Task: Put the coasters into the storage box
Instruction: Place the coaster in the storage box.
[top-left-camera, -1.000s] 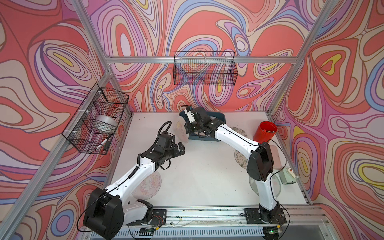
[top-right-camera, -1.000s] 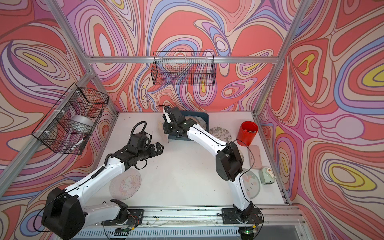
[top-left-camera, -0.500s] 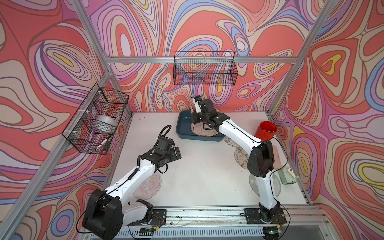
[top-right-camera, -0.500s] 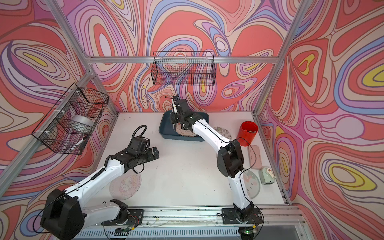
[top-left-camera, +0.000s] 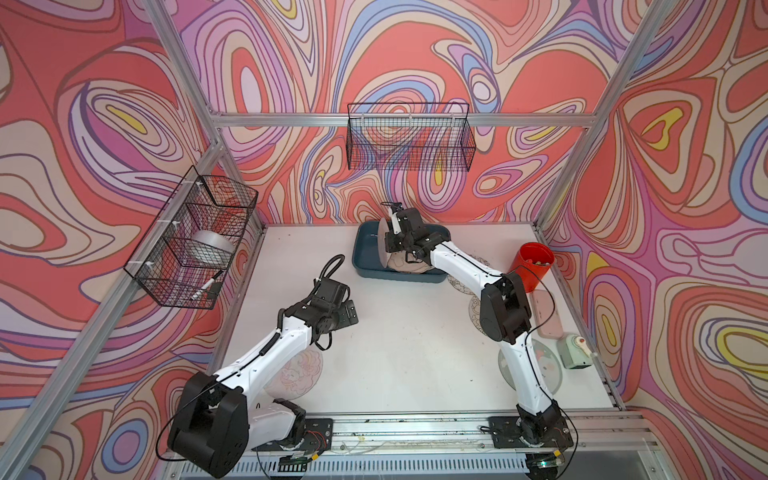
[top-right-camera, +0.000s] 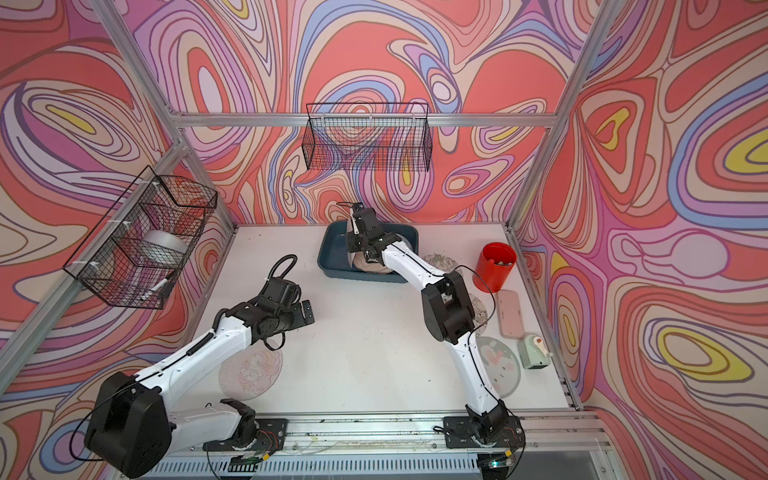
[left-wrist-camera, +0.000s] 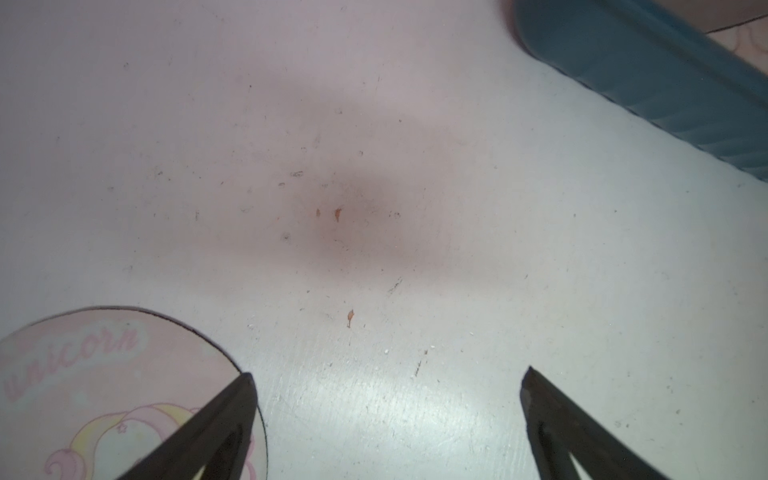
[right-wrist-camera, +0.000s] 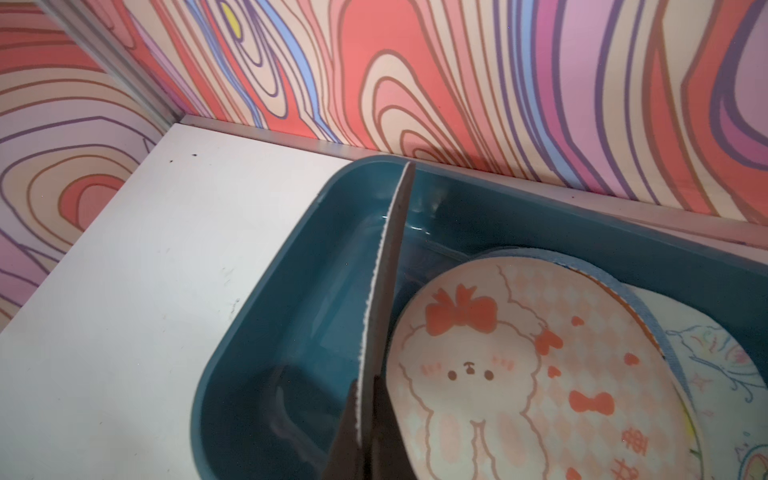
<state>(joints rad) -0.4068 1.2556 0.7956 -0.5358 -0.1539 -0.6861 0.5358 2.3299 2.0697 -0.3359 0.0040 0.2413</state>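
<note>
Since a second ago the right gripper (right-wrist-camera: 368, 401) has swung farther in over the box. It pinches a thin round grey-backed coaster (right-wrist-camera: 390, 257) on edge inside the shallow teal plastic storage box (right-wrist-camera: 291, 299). We see a beige rabbit-print coaster (right-wrist-camera: 519, 365) lying flat there. The left gripper (left-wrist-camera: 387, 374) has pulled back, jaws wide and empty, near a pink coaster (left-wrist-camera: 104, 374) lettered "unicorn".

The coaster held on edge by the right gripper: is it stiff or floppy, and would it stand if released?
Probably fairly stiff: the held coaster looks nearly straight though the right gripper pinches only one edge. Thin and upright, it would likely topple flat into the storage box.
</note>
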